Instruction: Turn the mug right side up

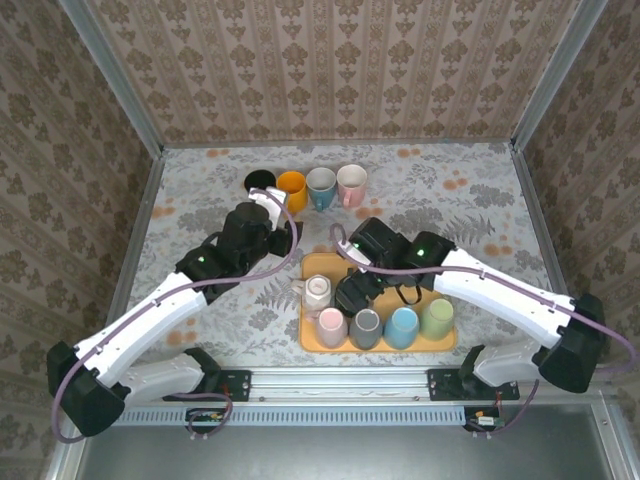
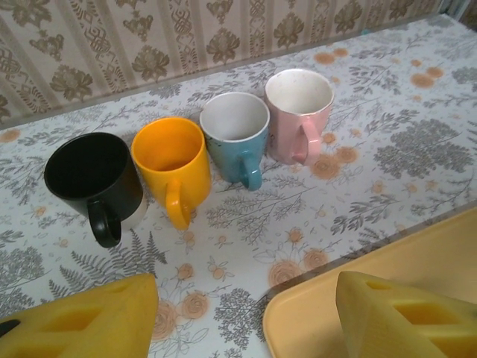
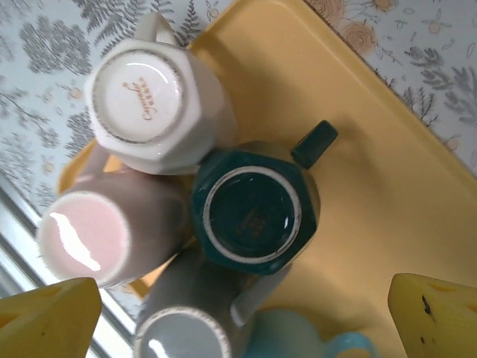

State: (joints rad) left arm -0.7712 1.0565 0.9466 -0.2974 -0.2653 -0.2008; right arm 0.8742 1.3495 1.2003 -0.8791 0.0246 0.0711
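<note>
You're working over the floral-patterned table (image 1: 480, 200), with the flat yellow plastic tray (image 3: 358, 142) at 6 o'clock from its centre in the top view. Your right gripper (image 3: 242, 317) hangs above the tray, yellow fingers spread wide with nothing between them. The left gripper (image 2: 242, 321) is likewise spread and empty off the tray's 10 o'clock corner, facing the row of four upright mugs (image 1: 321, 187) at 12 o'clock. The step in hand looks like the approach. The likely target, the upside-down dark green faceted ceramic mug (image 3: 253, 216), sits base-up on the tray with its handle at 1 o'clock in the right wrist view, touching the inverted white mug (image 3: 153, 97) at 10 o'clock. Next you'd need to descend and close across its free sides without nudging neighbours, then lift and roll it.
</note>
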